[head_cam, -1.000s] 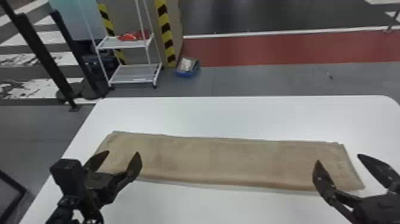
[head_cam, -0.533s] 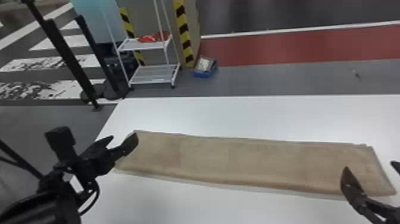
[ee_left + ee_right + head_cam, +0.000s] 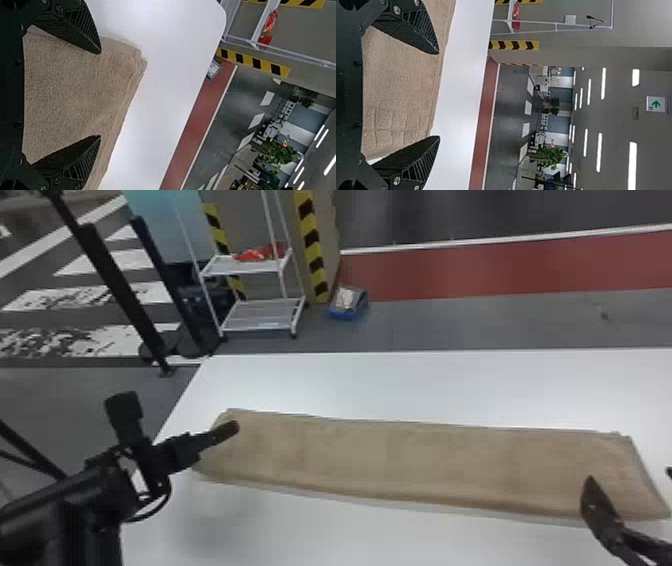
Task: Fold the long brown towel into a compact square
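The left hand (image 3: 99, 94) has swung side-on to the left end of the brown towel (image 3: 410, 462), fingers apart, probably lining up an inward fold. The towel still lies as a long strip across the white surface (image 3: 425, 385), no lettering I can see. At its right end, the right hand (image 3: 439, 95) is spread too.

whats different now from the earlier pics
The left claw has moved out to the robot's left and forward, to the towel's left end, and turned to point more to the right. The head view has swung slightly left. Nothing was gripped or let go; the towel still lies stretched out, the right claw still near its right end.
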`<move>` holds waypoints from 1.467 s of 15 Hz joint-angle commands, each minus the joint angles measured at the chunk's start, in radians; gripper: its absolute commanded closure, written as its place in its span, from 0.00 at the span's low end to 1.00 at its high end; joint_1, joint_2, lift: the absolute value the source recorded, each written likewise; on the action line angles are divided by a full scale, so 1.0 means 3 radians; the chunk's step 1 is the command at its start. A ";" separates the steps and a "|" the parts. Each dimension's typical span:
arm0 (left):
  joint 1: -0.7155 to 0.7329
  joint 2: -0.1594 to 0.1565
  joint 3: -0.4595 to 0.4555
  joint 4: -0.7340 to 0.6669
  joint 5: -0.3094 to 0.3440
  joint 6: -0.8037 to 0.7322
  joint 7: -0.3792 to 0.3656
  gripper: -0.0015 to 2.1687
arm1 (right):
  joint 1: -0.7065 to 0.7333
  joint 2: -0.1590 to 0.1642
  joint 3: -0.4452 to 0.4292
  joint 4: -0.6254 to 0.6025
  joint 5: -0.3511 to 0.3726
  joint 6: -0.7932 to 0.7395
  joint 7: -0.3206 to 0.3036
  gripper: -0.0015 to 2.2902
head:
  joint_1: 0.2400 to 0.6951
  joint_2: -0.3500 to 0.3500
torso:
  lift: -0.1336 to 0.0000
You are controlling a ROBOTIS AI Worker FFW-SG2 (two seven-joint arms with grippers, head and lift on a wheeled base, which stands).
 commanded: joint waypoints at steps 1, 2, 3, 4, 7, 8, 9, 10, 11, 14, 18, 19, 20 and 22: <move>-0.0050 0.0101 0.0011 0.0161 -0.0006 -0.0218 0.0028 0.07 | 0.0017 0.0018 0.0021 -0.0060 0.0050 0.0073 -0.0002 0.06 | 1.00 0.85 | 0.08; -0.0045 0.0106 0.0031 0.0166 -0.0006 -0.0259 0.0038 0.07 | 0.0017 0.0018 0.0036 -0.0075 0.0076 0.0094 -0.0007 0.06 | 1.00 0.87 | 0.08; -0.0045 0.0101 0.0077 0.0166 0.0005 -0.0269 0.0028 0.07 | 0.0017 0.0018 0.0057 -0.0091 0.0101 0.0124 -0.0012 0.06 | 1.00 0.89 | 0.08; -0.0045 0.0106 0.0108 0.0166 0.0010 -0.0269 0.0023 0.07 | 0.0012 0.0018 0.0082 -0.0096 0.0132 0.0155 -0.0017 0.06 | 1.00 0.90 | 0.08; -0.0025 0.0168 0.0087 0.0171 -0.0103 -0.0157 -0.0003 0.07 | 0.0017 0.0018 0.0138 -0.0147 0.0198 0.0196 -0.0017 0.06 | 1.00 0.93 | 0.08; -0.0025 0.0168 0.0077 0.0207 -0.0154 -0.0147 -0.0018 0.07 | 0.0012 0.0018 0.0149 -0.0152 0.0209 0.0206 -0.0017 0.06 | 1.00 0.95 | 0.08; -0.0025 0.0183 0.0077 0.0233 -0.0154 -0.0147 -0.0033 0.07 | 0.0006 0.0018 0.0154 -0.0152 0.0209 0.0216 -0.0017 0.06 | 1.00 0.96 | 0.08; -0.0020 0.0219 0.0067 0.0248 -0.0159 -0.0106 -0.0064 0.07 | 0.0006 0.0018 0.0154 -0.0152 0.0214 0.0247 -0.0017 0.06 | 1.00 0.96 | 0.08; -0.0020 0.0234 0.0062 0.0248 -0.0164 -0.0065 -0.0110 0.07 | 0.0006 0.0018 0.0154 -0.0152 0.0214 0.0247 -0.0017 0.06 | 1.00 0.96 | 0.08; 0.0006 0.0239 0.0052 0.0223 -0.0225 0.0232 -0.0325 0.10 | 0.0006 0.0018 0.0154 -0.0162 0.0214 0.0268 -0.0017 0.06 | 1.00 0.96 | 0.08; 0.0016 0.0229 0.0031 0.0156 -0.0353 0.0385 -0.0626 0.45 | 0.0006 0.0018 0.0154 -0.0162 0.0209 0.0268 -0.0017 0.06 | 1.00 0.94 | 0.08; 0.0037 0.0208 0.0046 0.0085 -0.0338 0.0395 -0.0642 0.63 | 0.0001 0.0018 0.0154 -0.0157 0.0209 0.0278 -0.0017 0.06 | 1.00 0.93 | 0.08; 0.0093 0.0188 0.0046 -0.0018 -0.0323 0.0395 -0.0632 0.80 | -0.0004 0.0018 0.0149 -0.0157 0.0204 0.0278 -0.0017 0.06 | 1.00 0.92 | 0.08; 0.0205 0.0142 0.0052 -0.0268 -0.0297 0.0395 -0.0637 0.88 | -0.0009 0.0018 0.0149 -0.0142 0.0193 0.0268 -0.0017 0.06 | 1.00 0.92 | 0.08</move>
